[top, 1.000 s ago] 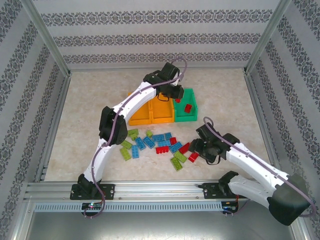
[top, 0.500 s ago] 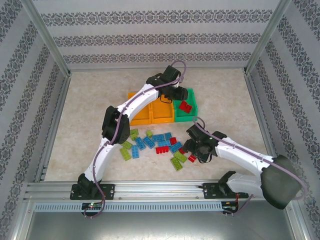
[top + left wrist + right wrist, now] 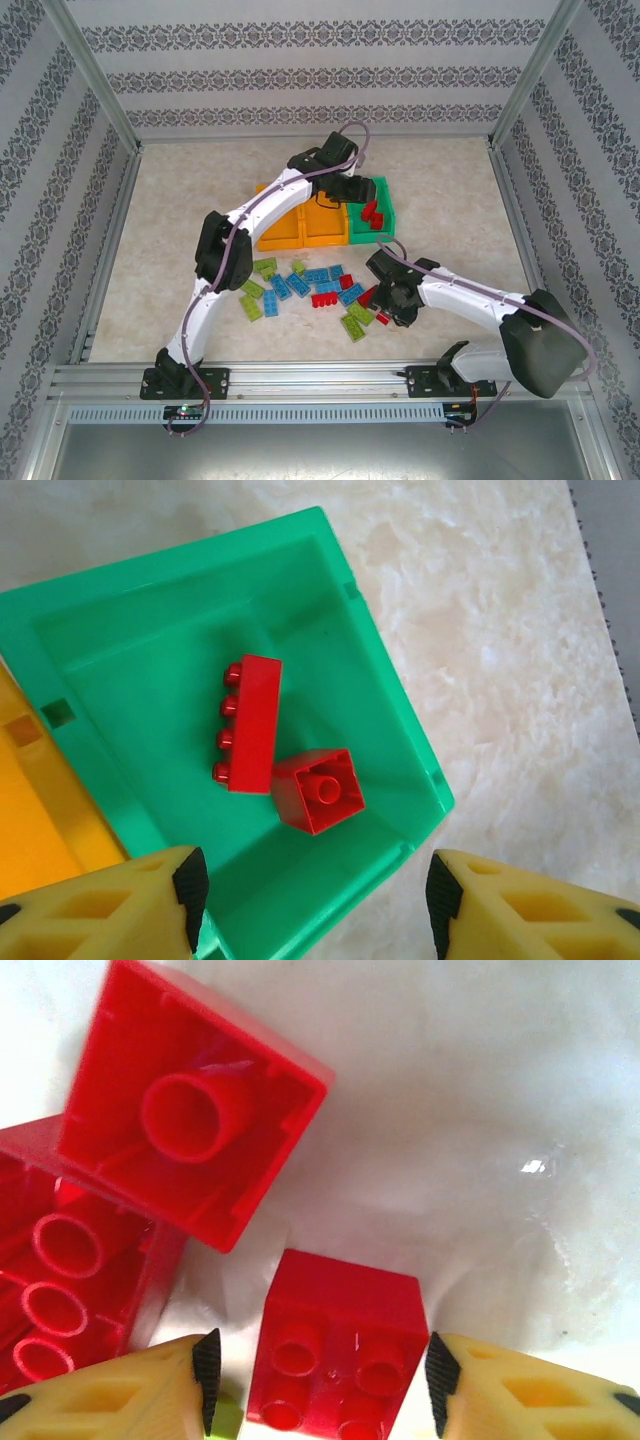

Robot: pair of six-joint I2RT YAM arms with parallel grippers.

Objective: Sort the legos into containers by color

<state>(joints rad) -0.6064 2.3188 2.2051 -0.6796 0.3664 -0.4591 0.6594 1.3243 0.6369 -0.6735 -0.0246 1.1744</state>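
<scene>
My left claw [image 3: 310,890] hangs open over the green bin [image 3: 150,670], where two red bricks [image 3: 250,725] lie touching. My right claw [image 3: 320,1380] stands open around a small red brick [image 3: 340,1340] on the desk [image 3: 480,1110]. The mixed pile [image 3: 305,285] lies near the orange bins [image 3: 322,230].

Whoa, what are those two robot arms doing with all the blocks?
They're sorting bricks by color. The left gripper hangs open over the green bin, where two red bricks lie. The right gripper is open around a small red brick on the table, one finger on either side. A pile of green, blue and red bricks waits nearby.
</scene>
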